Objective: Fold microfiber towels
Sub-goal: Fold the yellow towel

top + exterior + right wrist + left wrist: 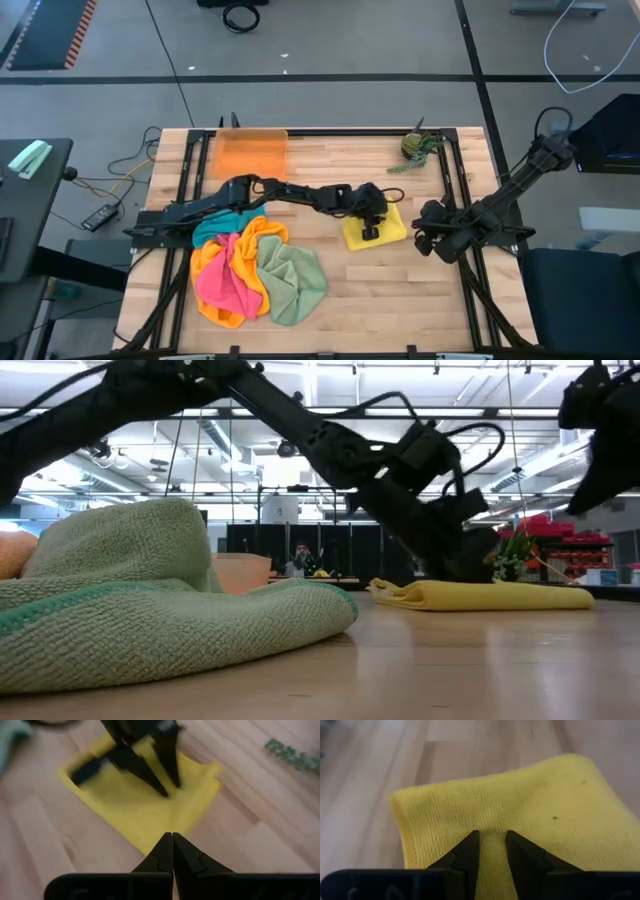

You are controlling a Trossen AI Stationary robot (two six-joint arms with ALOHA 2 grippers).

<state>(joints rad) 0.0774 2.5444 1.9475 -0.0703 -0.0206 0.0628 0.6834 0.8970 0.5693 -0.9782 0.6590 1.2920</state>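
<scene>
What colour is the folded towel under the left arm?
Yellow; the folded towel shows best in the left wrist view.

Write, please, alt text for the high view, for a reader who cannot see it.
The left claw rests on a folded yellow towel at the middle of a wooden table. The right claw waits shut near the table's right edge. A pile of unfolded towels lies at front left, an orange tray at the back.
</scene>
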